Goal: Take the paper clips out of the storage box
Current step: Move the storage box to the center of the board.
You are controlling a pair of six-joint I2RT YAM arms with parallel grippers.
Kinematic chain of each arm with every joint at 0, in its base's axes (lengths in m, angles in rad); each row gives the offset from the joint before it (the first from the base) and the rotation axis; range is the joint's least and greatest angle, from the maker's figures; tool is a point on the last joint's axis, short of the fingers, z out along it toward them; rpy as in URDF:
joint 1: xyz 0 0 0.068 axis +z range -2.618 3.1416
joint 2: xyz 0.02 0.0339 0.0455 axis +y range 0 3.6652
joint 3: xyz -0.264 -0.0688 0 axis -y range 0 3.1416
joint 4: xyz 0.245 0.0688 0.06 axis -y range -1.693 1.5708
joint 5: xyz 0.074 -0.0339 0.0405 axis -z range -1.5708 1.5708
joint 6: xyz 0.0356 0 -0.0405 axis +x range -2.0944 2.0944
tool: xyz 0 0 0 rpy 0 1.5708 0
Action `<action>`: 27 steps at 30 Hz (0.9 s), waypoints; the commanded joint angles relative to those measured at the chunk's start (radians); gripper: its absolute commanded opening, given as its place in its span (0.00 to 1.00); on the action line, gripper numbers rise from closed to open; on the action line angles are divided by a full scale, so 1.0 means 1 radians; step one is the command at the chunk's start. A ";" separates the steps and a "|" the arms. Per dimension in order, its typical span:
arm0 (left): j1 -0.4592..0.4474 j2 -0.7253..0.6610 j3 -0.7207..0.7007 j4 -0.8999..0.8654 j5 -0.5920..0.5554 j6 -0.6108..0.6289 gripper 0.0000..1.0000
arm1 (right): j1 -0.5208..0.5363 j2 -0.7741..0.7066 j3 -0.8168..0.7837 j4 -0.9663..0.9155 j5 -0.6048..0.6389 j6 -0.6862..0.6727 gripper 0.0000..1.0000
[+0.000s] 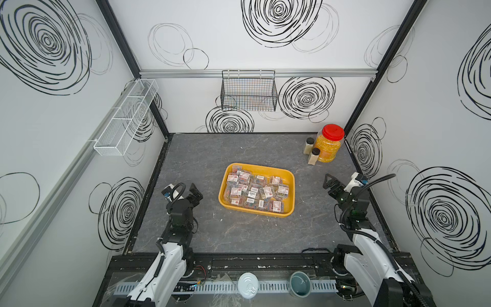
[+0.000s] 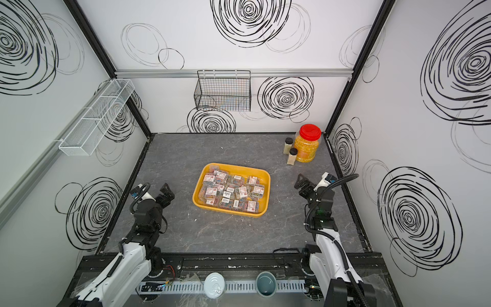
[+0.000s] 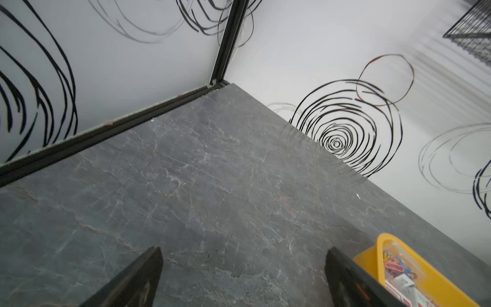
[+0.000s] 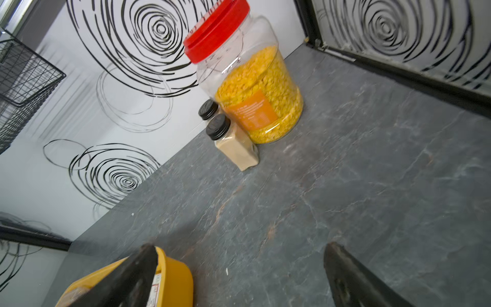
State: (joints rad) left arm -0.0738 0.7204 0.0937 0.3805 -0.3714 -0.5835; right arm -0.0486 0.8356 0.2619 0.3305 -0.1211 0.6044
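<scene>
While all the paper clips (image 1: 256, 190) lie heaped in the storage box (image 1: 265, 168) at the centre of both top views, you have nothing removed yet; your left tool (image 1: 195, 189) and right tool (image 1: 329, 183) hang released and empty, flanking it above the bench (image 1: 239, 234).

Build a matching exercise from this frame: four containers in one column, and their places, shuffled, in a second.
1. storage box
2. red-lidded jar
3. black wire basket
4. white mesh rack

A. far right corner of the table
B. mounted on the left wall
C. middle of the table
D. hanging from the rail on the back wall

Pairs: 1-C, 2-A, 3-D, 4-B
</scene>
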 commanded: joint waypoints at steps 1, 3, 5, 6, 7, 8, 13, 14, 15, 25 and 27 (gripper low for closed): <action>-0.053 0.017 0.053 0.015 -0.059 -0.025 0.99 | 0.117 0.056 0.078 -0.065 -0.057 0.019 1.00; -0.087 0.022 0.063 -0.003 -0.096 -0.021 0.99 | 0.255 0.102 0.102 -0.051 0.003 -0.002 1.00; -0.123 0.033 0.074 -0.008 -0.132 -0.008 0.99 | 0.419 0.153 0.142 -0.064 0.115 -0.024 1.00; -0.138 0.041 0.079 -0.009 -0.146 -0.003 0.99 | 0.491 0.178 0.165 -0.081 0.177 -0.028 1.00; -0.152 0.051 0.085 -0.009 -0.158 0.003 0.99 | 0.562 0.208 0.190 -0.102 0.244 -0.024 0.99; -0.164 0.064 0.094 -0.013 -0.165 0.011 0.99 | 0.612 0.232 0.209 -0.118 0.293 -0.018 0.98; -0.206 0.132 0.136 -0.028 -0.199 0.035 0.99 | 0.724 0.312 0.265 -0.248 0.444 0.051 0.89; -0.212 0.146 0.146 -0.031 -0.206 0.038 0.99 | 0.732 0.308 0.259 -0.266 0.477 0.066 0.88; -0.217 0.158 0.153 -0.034 -0.209 0.042 0.99 | 0.737 0.297 0.247 -0.276 0.506 0.078 0.88; -0.317 0.245 0.215 -0.054 -0.309 0.085 0.99 | 0.721 0.303 0.187 -0.273 0.482 0.106 0.63; -0.331 0.253 0.221 -0.058 -0.324 0.091 0.99 | 0.715 0.345 0.198 -0.264 0.459 0.109 0.57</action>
State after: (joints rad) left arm -0.3874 0.9630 0.2840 0.3164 -0.6323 -0.5133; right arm 0.6739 1.1408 0.4465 0.0788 0.3496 0.6964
